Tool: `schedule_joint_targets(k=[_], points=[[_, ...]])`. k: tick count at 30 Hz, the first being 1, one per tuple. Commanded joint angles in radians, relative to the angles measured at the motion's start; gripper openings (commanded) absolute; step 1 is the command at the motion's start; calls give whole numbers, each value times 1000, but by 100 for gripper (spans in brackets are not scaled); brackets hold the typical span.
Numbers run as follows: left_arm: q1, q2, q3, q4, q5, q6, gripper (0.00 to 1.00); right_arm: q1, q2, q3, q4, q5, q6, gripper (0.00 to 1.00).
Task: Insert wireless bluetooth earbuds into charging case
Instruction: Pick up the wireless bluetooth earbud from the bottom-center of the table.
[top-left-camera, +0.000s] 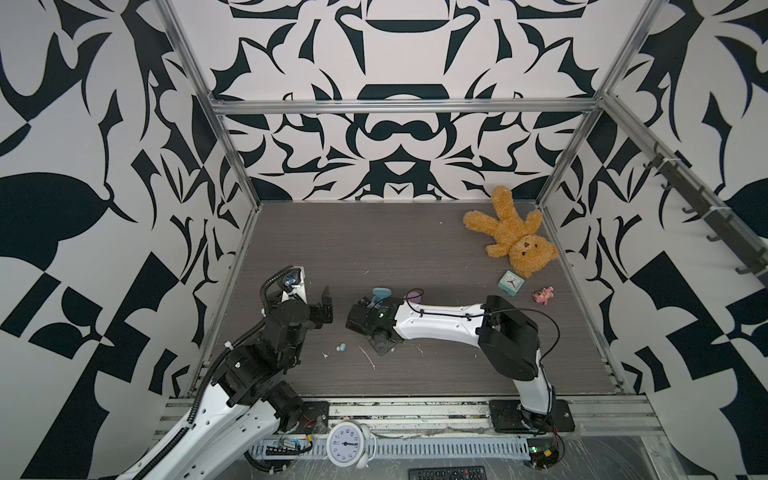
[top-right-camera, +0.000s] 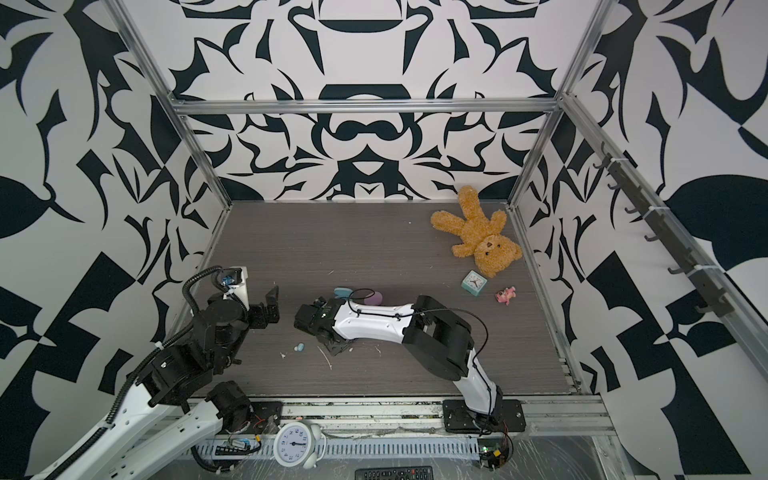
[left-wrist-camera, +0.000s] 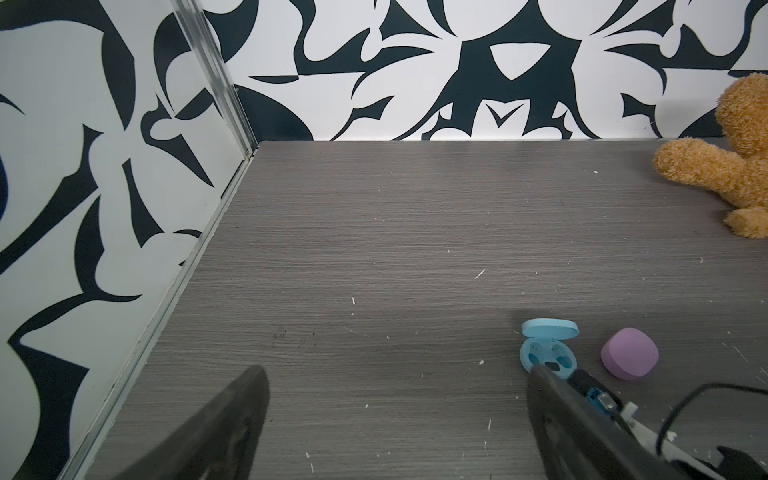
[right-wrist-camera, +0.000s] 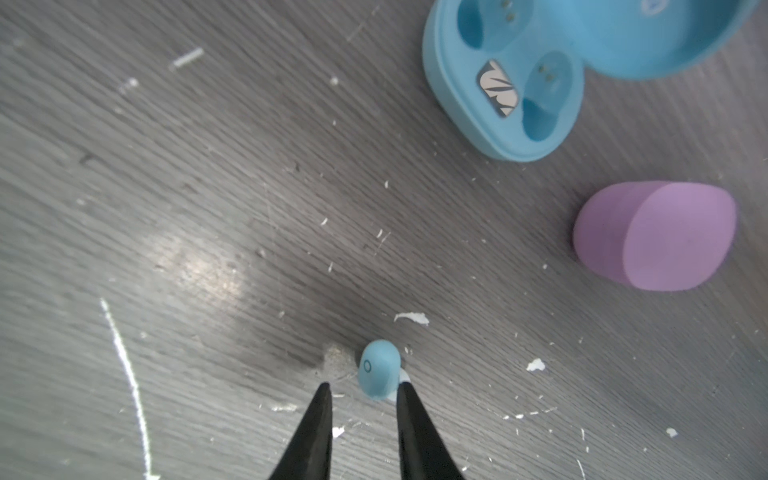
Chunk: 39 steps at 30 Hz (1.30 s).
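In the right wrist view a pale blue earbud (right-wrist-camera: 379, 370) lies on the table at the tips of my right gripper (right-wrist-camera: 365, 388). The jaws stand narrowly apart; neither finger (right-wrist-camera: 409, 415) touches the bud yet. The blue charging case (right-wrist-camera: 503, 83) stands open with both sockets empty. A closed purple case (right-wrist-camera: 656, 237) lies beside it. In both top views a second blue earbud (top-left-camera: 342, 347) (top-right-camera: 299, 347) rests left of the right gripper (top-left-camera: 384, 349). My left gripper (top-left-camera: 327, 305) (left-wrist-camera: 397, 374) hangs wide open with nothing in it.
A brown teddy bear (top-left-camera: 513, 230) lies at the back right, with a small teal clock (top-left-camera: 511, 284) and a pink toy (top-left-camera: 543, 295) in front of it. White scraps, including a long strip (top-left-camera: 368, 357), litter the table near the right gripper. A white alarm clock (top-left-camera: 347, 442) sits on the front rail.
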<state>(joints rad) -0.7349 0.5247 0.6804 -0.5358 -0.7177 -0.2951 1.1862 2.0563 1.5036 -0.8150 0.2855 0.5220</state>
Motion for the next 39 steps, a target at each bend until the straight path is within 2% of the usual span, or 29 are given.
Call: schedule_joint_targets(k=[1, 39], points=[[3, 0, -15, 11, -9, -5, 99, 5, -6, 33, -28, 24, 17, 30], [6, 9, -13, 13, -8, -5, 99, 5, 67, 90, -92, 77, -11, 24]])
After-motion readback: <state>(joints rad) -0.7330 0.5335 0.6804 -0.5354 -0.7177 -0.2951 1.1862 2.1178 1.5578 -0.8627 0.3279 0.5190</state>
